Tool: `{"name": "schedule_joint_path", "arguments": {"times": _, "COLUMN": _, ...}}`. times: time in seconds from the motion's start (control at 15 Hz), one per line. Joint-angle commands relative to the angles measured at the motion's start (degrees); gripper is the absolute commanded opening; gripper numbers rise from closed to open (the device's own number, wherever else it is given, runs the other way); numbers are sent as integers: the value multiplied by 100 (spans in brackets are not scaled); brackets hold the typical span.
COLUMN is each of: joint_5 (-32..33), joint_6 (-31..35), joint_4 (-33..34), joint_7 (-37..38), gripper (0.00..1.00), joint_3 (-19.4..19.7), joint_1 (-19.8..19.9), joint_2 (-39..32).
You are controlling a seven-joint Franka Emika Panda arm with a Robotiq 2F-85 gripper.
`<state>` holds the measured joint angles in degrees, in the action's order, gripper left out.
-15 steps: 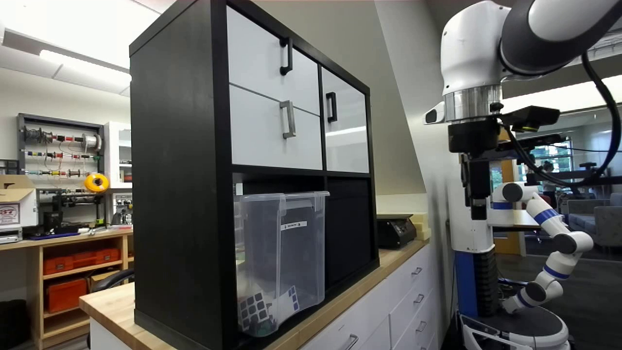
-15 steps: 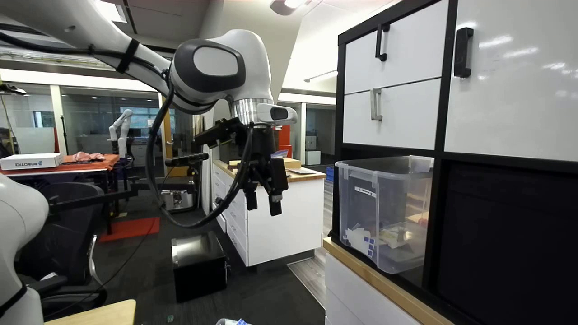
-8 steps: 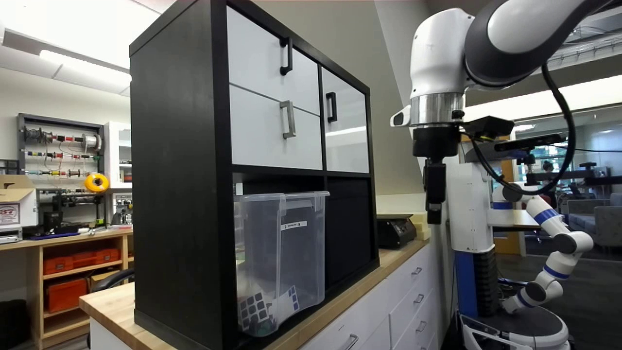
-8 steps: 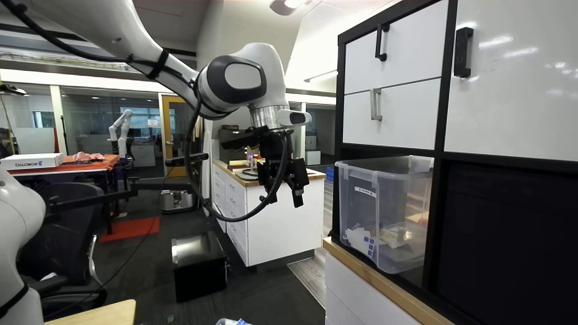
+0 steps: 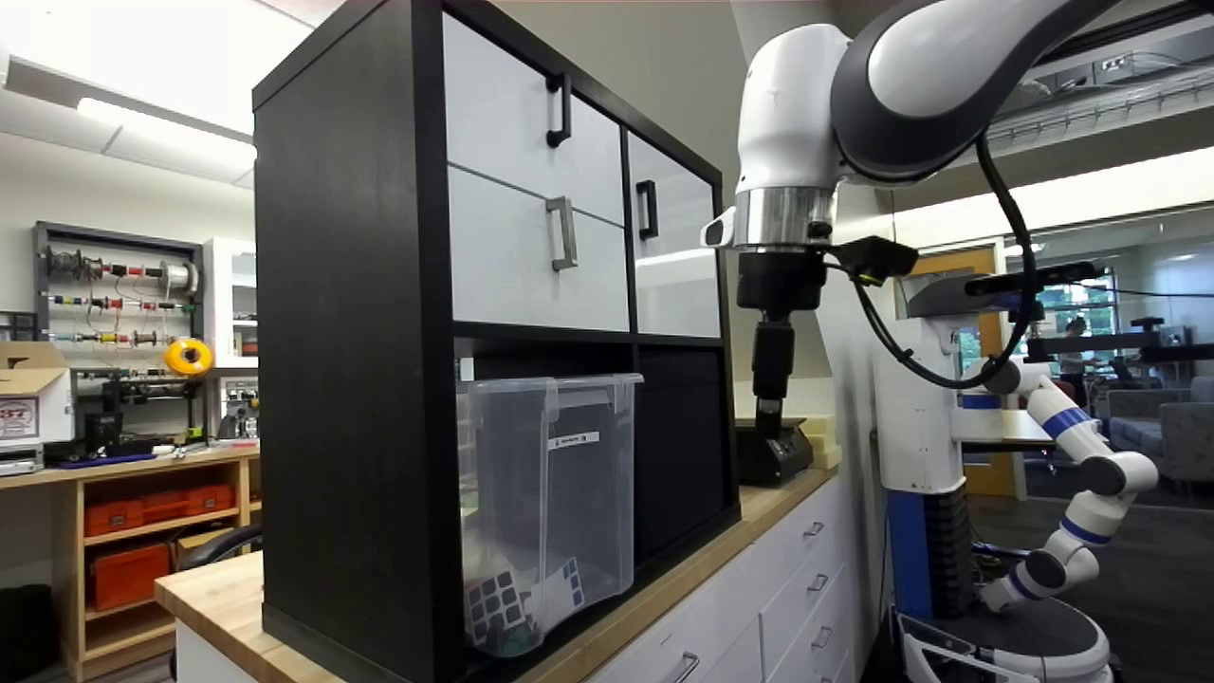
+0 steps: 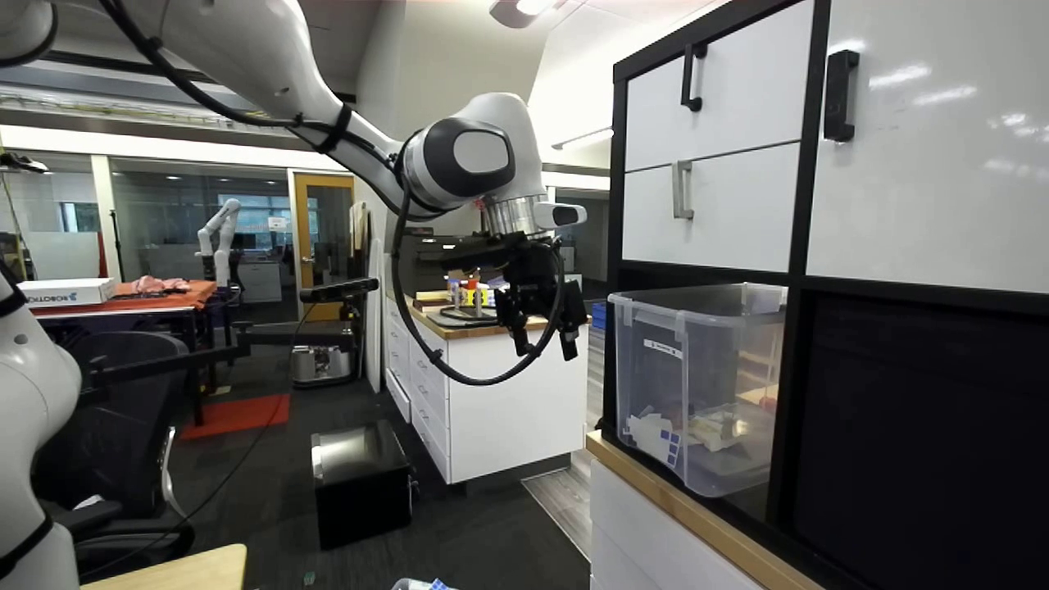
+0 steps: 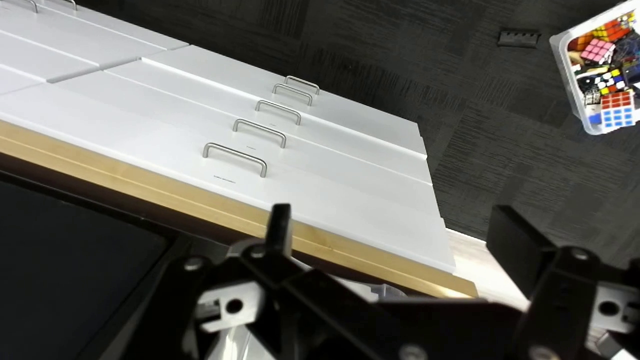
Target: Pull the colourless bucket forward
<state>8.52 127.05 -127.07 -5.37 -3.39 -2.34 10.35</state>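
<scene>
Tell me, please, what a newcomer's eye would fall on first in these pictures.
Most likely it would be the large white Franka Panda arm, filling much of the upper right of an exterior view with its open jaws pointing down. Next comes the black cabinet on the wooden countertop, with the clear plastic storage bin in its bottom row. In the wrist view, a tub of colourful puzzle cubes stands out against the dark carpet at the upper right.

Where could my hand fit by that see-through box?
Above the rim of the see-through box, a gap looks open, up to the black shelf board. Inside, it seems free above the small things at the bottom. There's air between the box and the open gripper. Crowded spots: that bottom, and the sides, which look tight by the black uprights.
</scene>
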Motion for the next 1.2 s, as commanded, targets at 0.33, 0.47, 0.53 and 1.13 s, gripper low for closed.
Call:
{"name": "schedule_joint_path", "arguments": {"times": 0.33, "joint_5": 4, "joint_6": -11, "joint_4": 174, "joint_7": 4, "gripper": 100, "joint_3": -3, "joint_1": -23, "joint_2": -158}}
{"name": "schedule_joint_path", "arguments": {"times": 0.47, "joint_5": 4, "joint_6": -11, "joint_4": 176, "joint_7": 4, "gripper": 100, "joint_3": -3, "joint_1": -23, "joint_2": -159}}
{"name": "schedule_joint_path", "arguments": {"times": 0.53, "joint_5": 4, "joint_6": -11, "joint_4": 177, "joint_7": 4, "gripper": 100, "joint_3": -3, "joint_1": -23, "joint_2": -159}}
{"name": "schedule_joint_path", "arguments": {"times": 1.13, "joint_5": -14, "joint_6": 395, "joint_4": 425, "joint_7": -268, "gripper": 100, "joint_3": -19, "joint_1": -62, "joint_2": -424}}
